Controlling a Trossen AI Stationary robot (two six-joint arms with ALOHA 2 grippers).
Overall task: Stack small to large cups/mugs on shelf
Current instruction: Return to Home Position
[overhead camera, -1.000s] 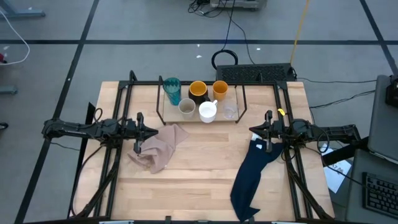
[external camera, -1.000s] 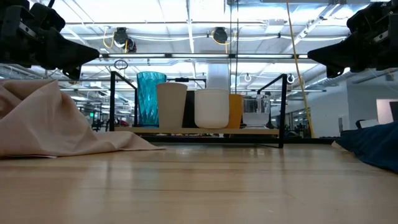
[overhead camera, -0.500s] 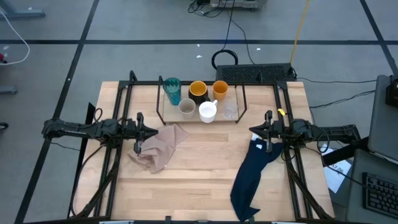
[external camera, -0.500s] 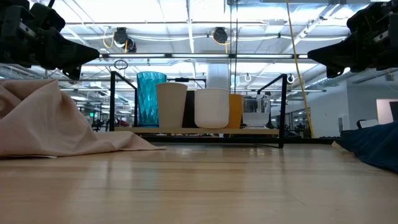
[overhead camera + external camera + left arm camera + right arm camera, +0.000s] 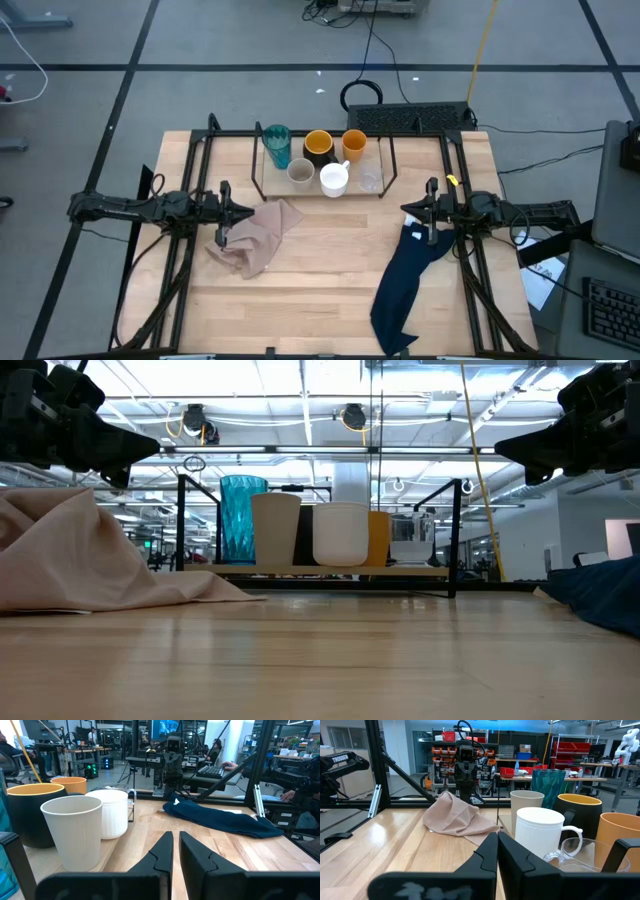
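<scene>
The black rod shelf (image 5: 262, 160) stands at the table's far middle. On it stand a teal glass (image 5: 277, 146), a dark mug with an orange-yellow rim (image 5: 318, 146), a small orange cup (image 5: 354, 145), a beige cup (image 5: 300, 173), a white handled mug (image 5: 334, 179) and a tiny clear cup (image 5: 370, 180), each on its base. My left gripper (image 5: 250, 210) hovers shut left of the shelf's near side, above a pink cloth. My right gripper (image 5: 405, 211) hovers shut on the right, above a navy cloth. Both hold nothing.
A pink cloth (image 5: 255, 238) lies crumpled near the left gripper. A navy cloth (image 5: 403, 280) stretches from below the right gripper to the table's near edge. Black frame rails (image 5: 185, 250) run along both table sides. Bare wood (image 5: 320, 270) lies between the cloths.
</scene>
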